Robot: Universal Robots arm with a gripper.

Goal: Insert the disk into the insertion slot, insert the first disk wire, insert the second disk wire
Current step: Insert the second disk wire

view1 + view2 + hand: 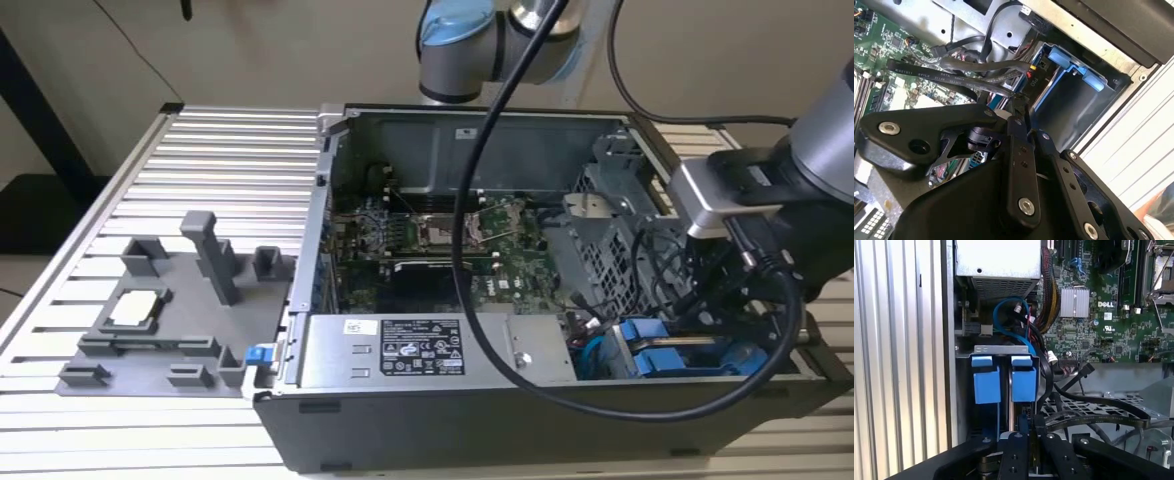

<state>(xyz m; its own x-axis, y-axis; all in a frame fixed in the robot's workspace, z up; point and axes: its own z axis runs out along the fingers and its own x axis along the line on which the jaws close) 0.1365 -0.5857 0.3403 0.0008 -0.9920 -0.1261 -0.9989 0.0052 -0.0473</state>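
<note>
The disk (1014, 385), in its blue frame, is sitting in the drive bay at the lower middle of the first wrist view. The gripper (1026, 427) is hovering just below it, jaws pressed together, apparently pinching a black flat cable (954, 75). The computer case (400, 420) is resting open on the slatted tabletop (200, 160).

disk (1026, 385) (mostly hidden in bay)

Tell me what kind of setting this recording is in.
Probably a lab bench for PC assembly trials: an open computer case lies on a slatted aluminium table, a grey fixture tray sits beside it, and the arm's gripper works at the blue drive bay.
</note>
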